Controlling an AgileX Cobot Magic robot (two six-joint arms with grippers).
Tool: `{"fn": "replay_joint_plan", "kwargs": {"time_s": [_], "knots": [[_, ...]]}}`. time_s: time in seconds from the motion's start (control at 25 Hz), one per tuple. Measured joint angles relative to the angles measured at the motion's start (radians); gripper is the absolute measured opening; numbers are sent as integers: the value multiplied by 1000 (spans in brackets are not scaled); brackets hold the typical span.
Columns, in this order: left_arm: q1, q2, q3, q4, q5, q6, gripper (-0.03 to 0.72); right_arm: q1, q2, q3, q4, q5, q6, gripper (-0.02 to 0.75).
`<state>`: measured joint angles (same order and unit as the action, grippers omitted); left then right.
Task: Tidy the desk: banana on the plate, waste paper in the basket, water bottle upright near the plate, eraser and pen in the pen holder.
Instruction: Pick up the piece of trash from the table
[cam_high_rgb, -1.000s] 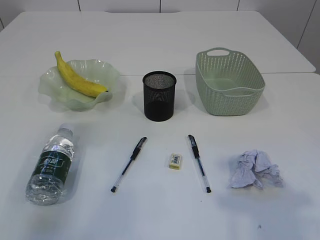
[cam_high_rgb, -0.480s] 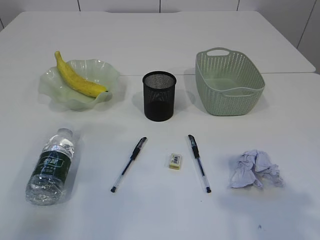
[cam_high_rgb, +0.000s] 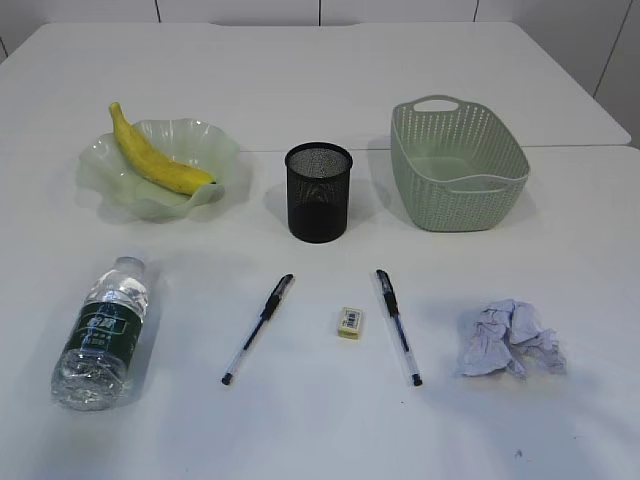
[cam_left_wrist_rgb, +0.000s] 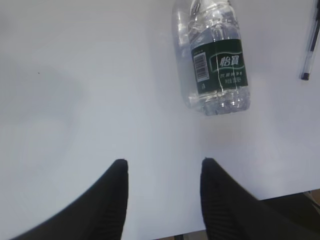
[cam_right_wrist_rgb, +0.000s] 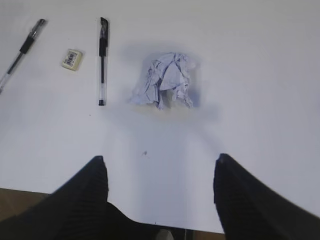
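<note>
A curved yellow banana (cam_high_rgb: 158, 160) is lying in the ruffled, translucent green plate (cam_high_rgb: 215, 150). The black mesh holder (cam_high_rgb: 319, 192) and the woven green basket (cam_high_rgb: 458, 165) are standing behind two pens (cam_high_rgb: 257, 328) (cam_high_rgb: 398, 325) and a small yellow eraser (cam_high_rgb: 350, 322) between them. The clear ribbed bottle (cam_high_rgb: 102, 333) is lying on its side at left. The crumpled paper (cam_high_rgb: 510, 339) is sitting at right. The left gripper (cam_left_wrist_rgb: 164, 167) and right gripper (cam_right_wrist_rgb: 161, 165) are hovering spread wide, holding nothing.
</note>
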<state>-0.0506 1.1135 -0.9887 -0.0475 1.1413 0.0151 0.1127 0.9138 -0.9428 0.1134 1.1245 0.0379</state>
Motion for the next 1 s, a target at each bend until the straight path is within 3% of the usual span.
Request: {"fn": "replay_joint_plan", "kwargs": {"time_s": [0.52, 0.84, 1.0], "knots": [[0, -2, 0, -22, -5, 0, 331, 6, 310, -139, -35, 44, 0, 494], [0, -2, 0, -22, -10, 0, 331, 168, 499, -146, -133, 15, 44, 494], [0, -2, 0, -22, -11, 0, 331, 187, 581, -147, -135, -64, 61, 494]]}}
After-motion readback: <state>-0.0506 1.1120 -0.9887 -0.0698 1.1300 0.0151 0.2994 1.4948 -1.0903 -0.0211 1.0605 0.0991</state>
